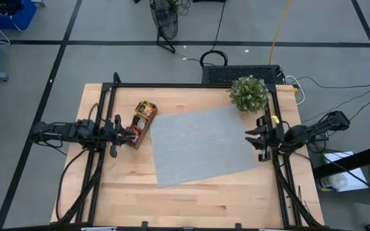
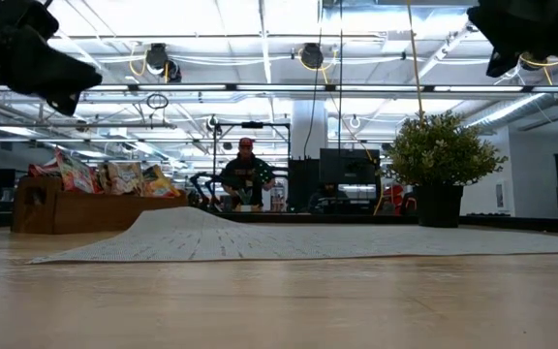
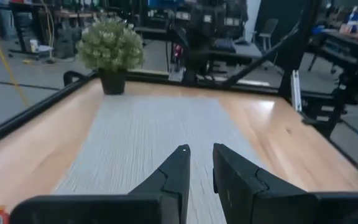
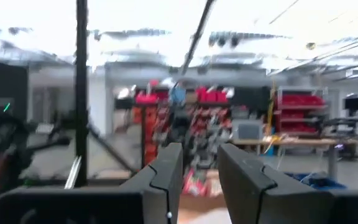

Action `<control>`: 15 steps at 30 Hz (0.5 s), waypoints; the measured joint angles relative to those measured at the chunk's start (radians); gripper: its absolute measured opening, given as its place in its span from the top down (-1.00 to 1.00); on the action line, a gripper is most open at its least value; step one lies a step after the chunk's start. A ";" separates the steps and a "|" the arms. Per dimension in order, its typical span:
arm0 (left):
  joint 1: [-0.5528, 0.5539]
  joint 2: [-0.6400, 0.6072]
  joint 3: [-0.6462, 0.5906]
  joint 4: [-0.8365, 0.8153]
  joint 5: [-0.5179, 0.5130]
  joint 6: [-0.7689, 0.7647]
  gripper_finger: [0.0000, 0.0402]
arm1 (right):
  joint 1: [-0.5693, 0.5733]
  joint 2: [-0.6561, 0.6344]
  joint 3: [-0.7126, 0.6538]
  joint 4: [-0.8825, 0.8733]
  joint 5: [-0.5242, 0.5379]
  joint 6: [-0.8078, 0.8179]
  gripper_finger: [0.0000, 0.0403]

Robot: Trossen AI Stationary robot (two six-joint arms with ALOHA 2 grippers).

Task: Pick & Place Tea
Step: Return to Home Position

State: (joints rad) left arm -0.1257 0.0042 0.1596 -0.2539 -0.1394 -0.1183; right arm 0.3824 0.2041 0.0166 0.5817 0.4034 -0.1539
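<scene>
Across the desk (image 1: 191, 192) a grey mat (image 1: 198, 144) is spread; the tea (image 1: 144, 110) is held in the wooden tray (image 1: 140, 138) beside the left claw (image 3: 199, 152) (slightly parted, empty). Right claw (image 4: 199, 152), likewise parted, is raised opposite.

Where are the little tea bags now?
From above, the tea bags sit in the wooden tray at the table's left, between the grey mat and the left gripper.

The tea (image 1: 144, 110) is too small to count from above. At desk (image 2: 279, 301) level, the tray (image 2: 56, 211) wall hides its compartments and the tea's lower parts. The right wrist view is blurred.
</scene>
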 joint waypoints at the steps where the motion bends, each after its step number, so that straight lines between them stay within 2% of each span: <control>1: 0.000 0.000 -0.001 -0.002 -0.002 0.000 0.62 | 0.002 -0.017 0.000 0.008 0.012 -0.003 0.56; 15: 0.001 0.015 -0.003 0.022 0.003 0.035 0.62 | 0.003 -0.052 -0.002 0.034 0.014 -0.008 0.56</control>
State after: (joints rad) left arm -0.1249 0.0193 0.1566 -0.2314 -0.1359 -0.0837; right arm 0.3855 0.1524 0.0151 0.6155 0.4175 -0.1616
